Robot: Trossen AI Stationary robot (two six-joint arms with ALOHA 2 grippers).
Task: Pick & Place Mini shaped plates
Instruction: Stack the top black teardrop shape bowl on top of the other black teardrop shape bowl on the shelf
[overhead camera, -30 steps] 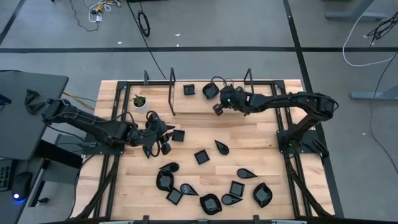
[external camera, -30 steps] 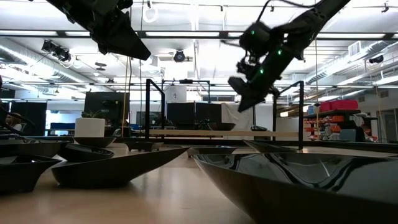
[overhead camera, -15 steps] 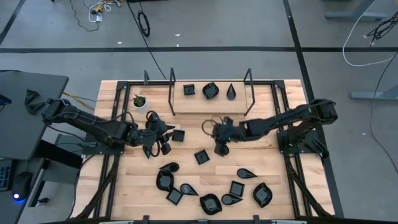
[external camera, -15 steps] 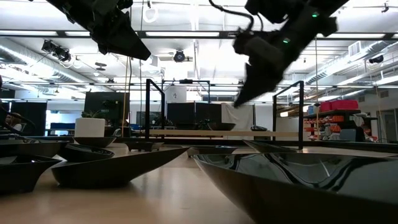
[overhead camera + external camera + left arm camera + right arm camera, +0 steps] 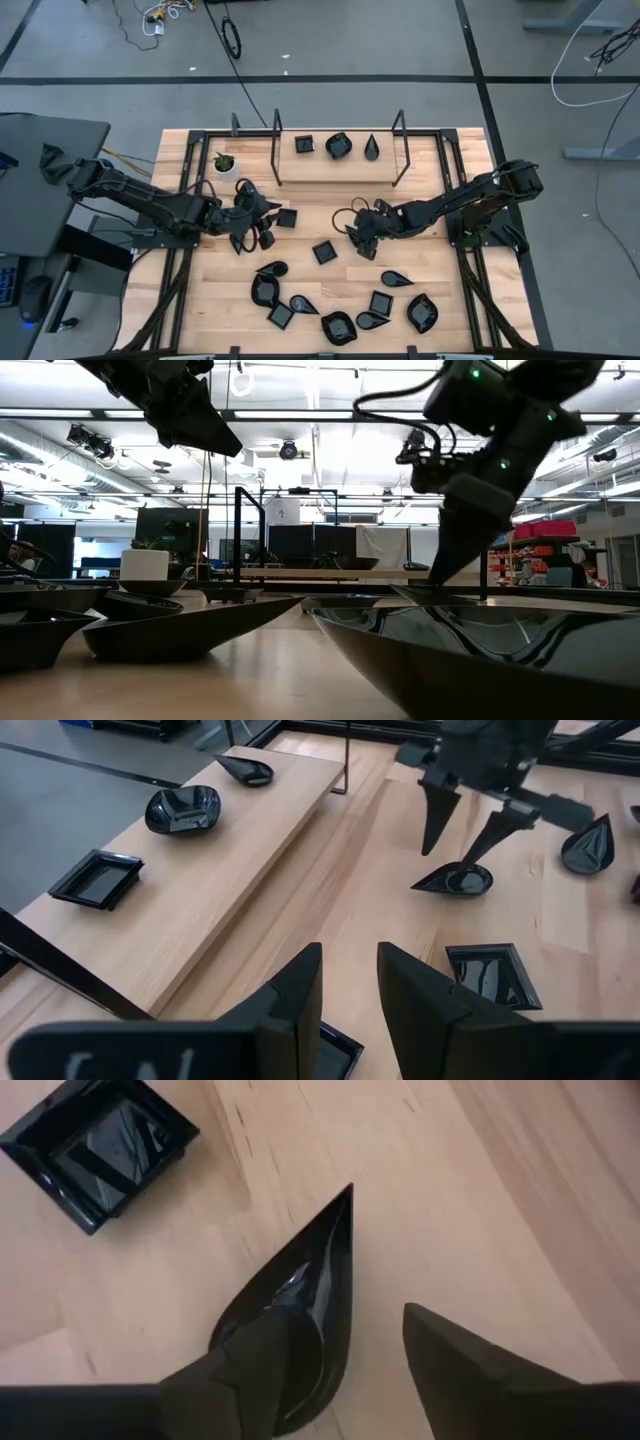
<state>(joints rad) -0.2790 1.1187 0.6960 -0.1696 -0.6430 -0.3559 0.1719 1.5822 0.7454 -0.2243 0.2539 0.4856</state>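
Mini shaped plates, glossy and black, lie scattered on the wooden table. At the table's middle, my right gripper (image 5: 363, 243) stands open, pointing steeply down over a teardrop plate (image 5: 455, 878) that lies flat on the wood. In the right wrist view one finger (image 5: 250, 1370) is over the plate's bowl (image 5: 300, 1300) and the other (image 5: 470, 1370) is beside it. I see no touch. My left gripper (image 5: 262, 225) hovers at the left, open by a narrow gap (image 5: 350, 960) with nothing in it, over a square plate (image 5: 287, 217).
A raised wooden shelf (image 5: 340, 160) at the far side carries a square (image 5: 97, 878), a rounded (image 5: 182, 808) and a teardrop plate (image 5: 246, 768). Another square plate (image 5: 323, 252) lies near the right gripper. Several plates crowd the near edge (image 5: 340, 310). A potted plant (image 5: 225, 163) stands at the far left.
My right gripper has swung from the shelf at the far side toward the near edge and down, rolling as it went. It now stands over the teardrop plate at the table's middle. No plate has shifted.
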